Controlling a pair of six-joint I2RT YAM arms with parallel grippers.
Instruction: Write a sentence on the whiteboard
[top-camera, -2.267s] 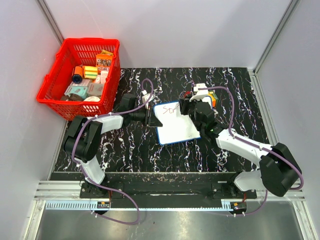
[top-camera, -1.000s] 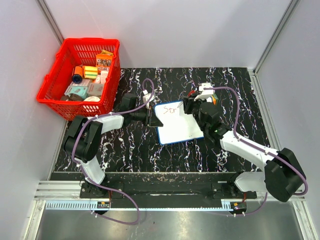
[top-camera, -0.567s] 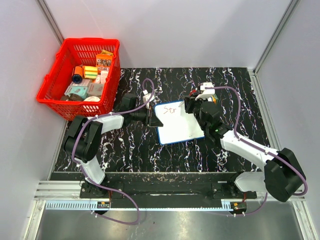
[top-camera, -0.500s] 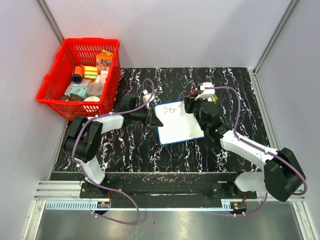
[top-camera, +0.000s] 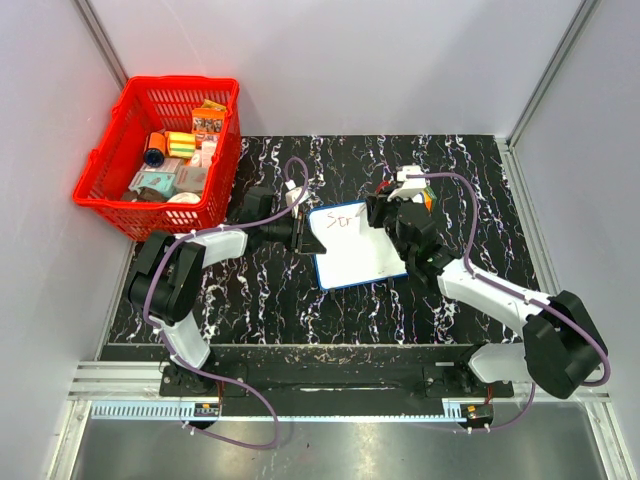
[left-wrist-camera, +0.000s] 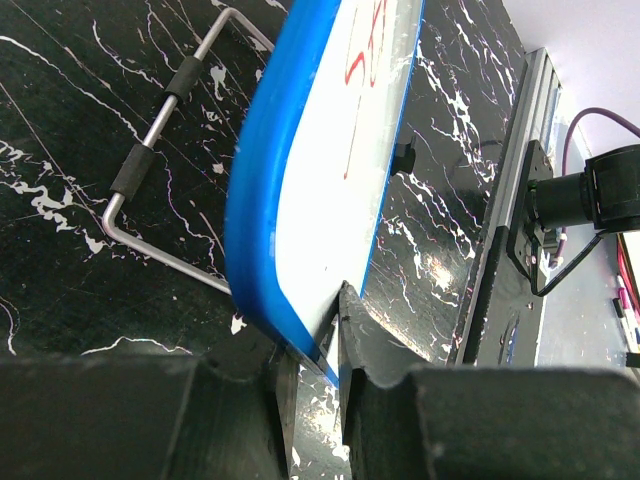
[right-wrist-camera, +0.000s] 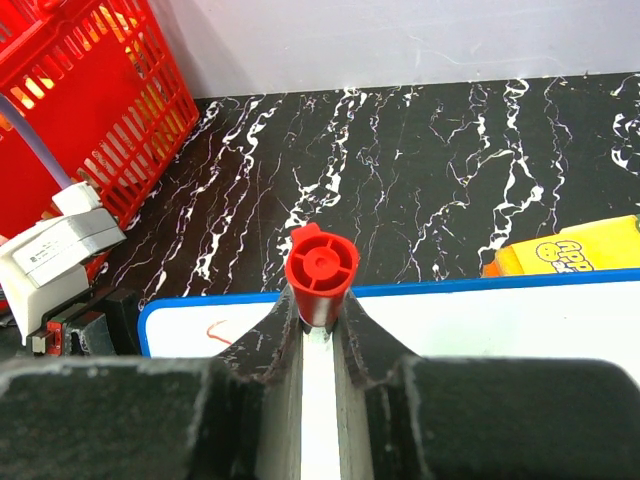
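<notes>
The whiteboard (top-camera: 355, 250), white with a thin blue frame, stands tilted on the black marble table. My left gripper (top-camera: 303, 236) is shut on its left edge; in the left wrist view the fingers (left-wrist-camera: 352, 340) pinch the blue frame of the whiteboard (left-wrist-camera: 330, 150). The sentence (top-camera: 343, 217) is a few red strokes near the top left, seen as red scrawl on the sentence (left-wrist-camera: 365, 60). My right gripper (right-wrist-camera: 320, 310) is shut on a red-capped marker (right-wrist-camera: 321, 265), upright over the whiteboard (right-wrist-camera: 500, 320). This right gripper (top-camera: 383, 212) is at the board's top right. The marker's tip is hidden.
A red basket (top-camera: 180, 82) full of small packages stands at the back left. An orange box (top-camera: 425, 196) lies behind the board, also the orange box (right-wrist-camera: 570, 255). A wire stand (left-wrist-camera: 150, 150) sits behind the board. Grey walls close in on both sides.
My right gripper with the marker moved a little right along the board's top part, then eased back left. The left gripper and the board have stayed put.
</notes>
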